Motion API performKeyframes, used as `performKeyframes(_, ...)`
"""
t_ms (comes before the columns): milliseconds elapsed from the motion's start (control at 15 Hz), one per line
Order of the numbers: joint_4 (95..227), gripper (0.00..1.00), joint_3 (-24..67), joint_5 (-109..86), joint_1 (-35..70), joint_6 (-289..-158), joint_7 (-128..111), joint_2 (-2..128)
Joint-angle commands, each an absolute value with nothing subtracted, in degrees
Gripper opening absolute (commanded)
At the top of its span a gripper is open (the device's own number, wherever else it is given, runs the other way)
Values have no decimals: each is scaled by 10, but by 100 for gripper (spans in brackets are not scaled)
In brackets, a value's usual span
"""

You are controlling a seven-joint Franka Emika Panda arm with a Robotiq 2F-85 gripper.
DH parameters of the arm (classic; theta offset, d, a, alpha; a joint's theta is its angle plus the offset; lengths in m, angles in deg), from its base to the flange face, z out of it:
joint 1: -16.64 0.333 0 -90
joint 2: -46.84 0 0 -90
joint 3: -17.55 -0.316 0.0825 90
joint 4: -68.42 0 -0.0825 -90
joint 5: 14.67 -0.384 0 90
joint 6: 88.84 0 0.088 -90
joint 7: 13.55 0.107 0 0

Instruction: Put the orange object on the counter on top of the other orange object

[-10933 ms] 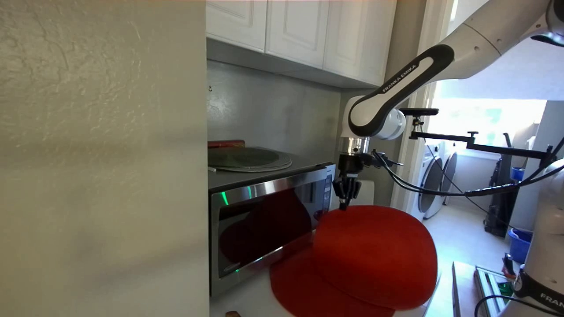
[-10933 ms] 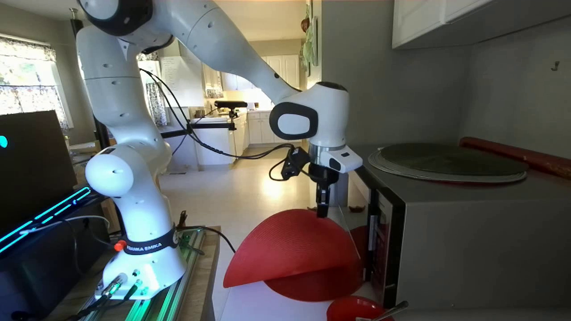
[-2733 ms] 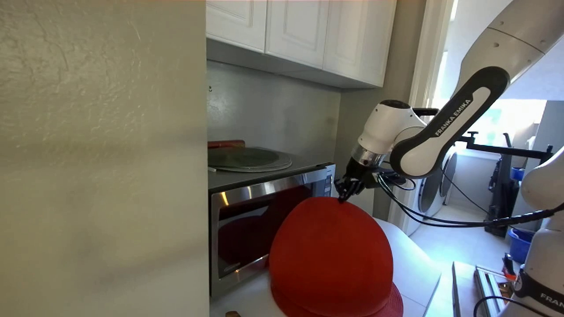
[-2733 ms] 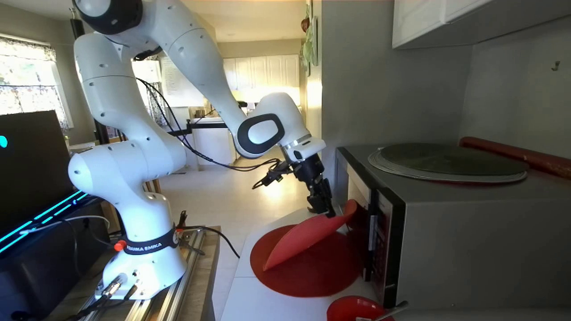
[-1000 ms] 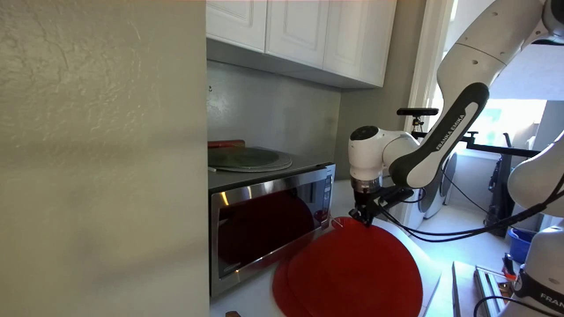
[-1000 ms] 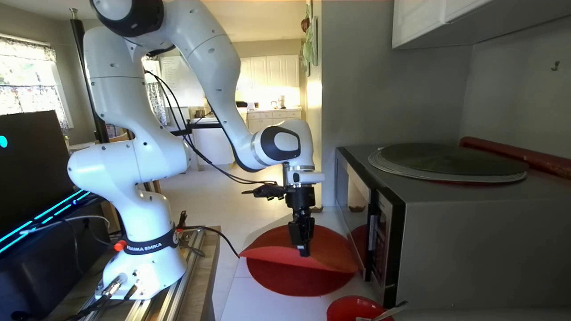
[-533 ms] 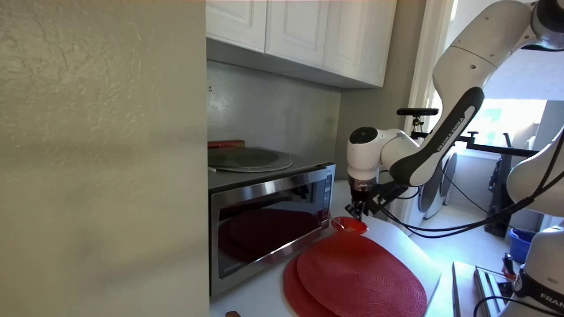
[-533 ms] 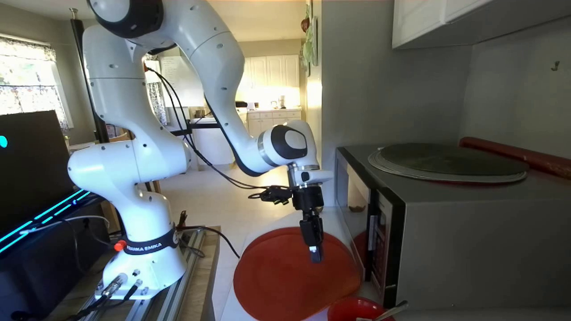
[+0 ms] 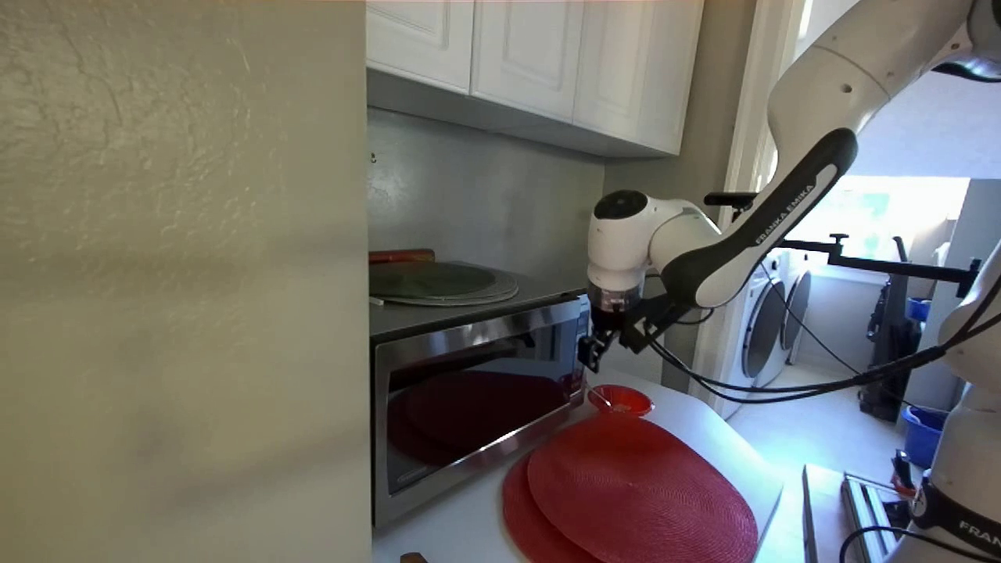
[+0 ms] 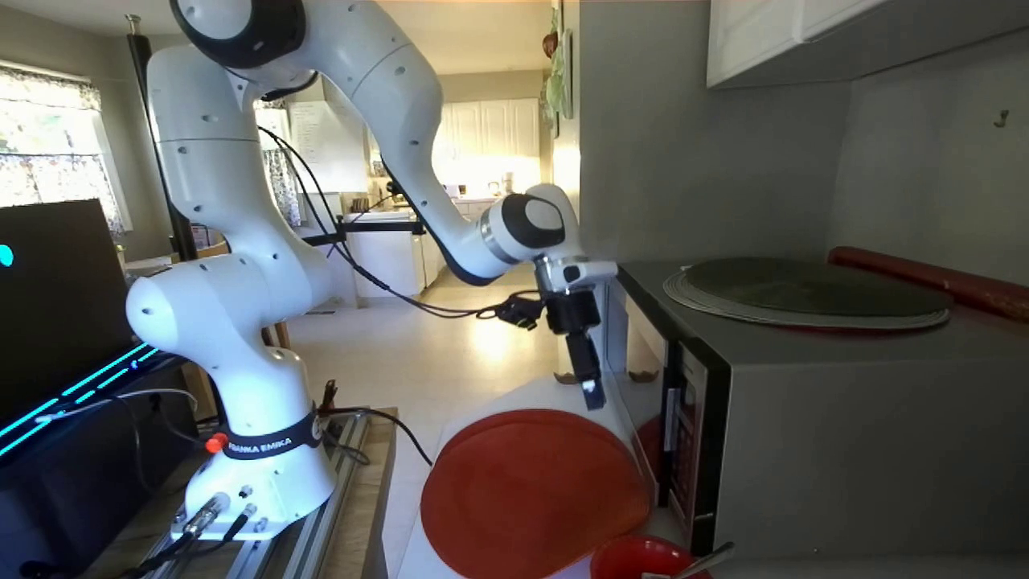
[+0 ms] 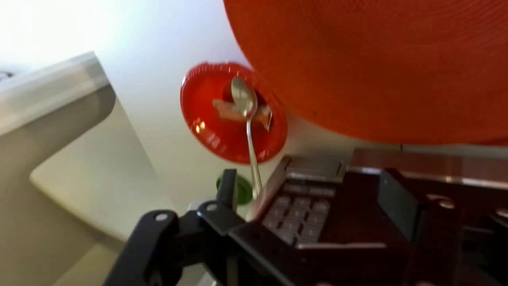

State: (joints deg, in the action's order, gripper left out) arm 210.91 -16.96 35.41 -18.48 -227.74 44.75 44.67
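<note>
A spoon rests in the bowl beside the microwave, on which discs lie stacked. Cupboards hang above; a bucket stands well apart.

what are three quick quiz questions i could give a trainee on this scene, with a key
1. Multiple choice: how do the two round red-orange mats lie on the white counter? a) side by side, apart; b) one overlapping the other; c) both rolled up.
2. True or false: the gripper stands open, holding neither mat.
3. Open question: which utensil rests in the red bowl?

Key: 1. b, the lower mat shows past the upper one's edge. 2. True, its jaws stand apart. 3. A spoon, its handle reaching over the rim.
</note>
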Motion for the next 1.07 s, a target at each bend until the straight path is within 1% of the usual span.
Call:
performKeyframes(0,2069,100,-50,333,-26,-2220,363,361)
performKeyframes(200,2031,100,37,278,71,-2181,295,319)
performKeyframes(400,2002,100,88,176,120,-2135,211,291)
performKeyframes(600,1981,100,98,159,123,-2097,189,282)
performKeyframes(667,1990,100,93,180,121,-2118,209,289)
performKeyframes(1000,1984,100,97,179,120,-2109,204,286)
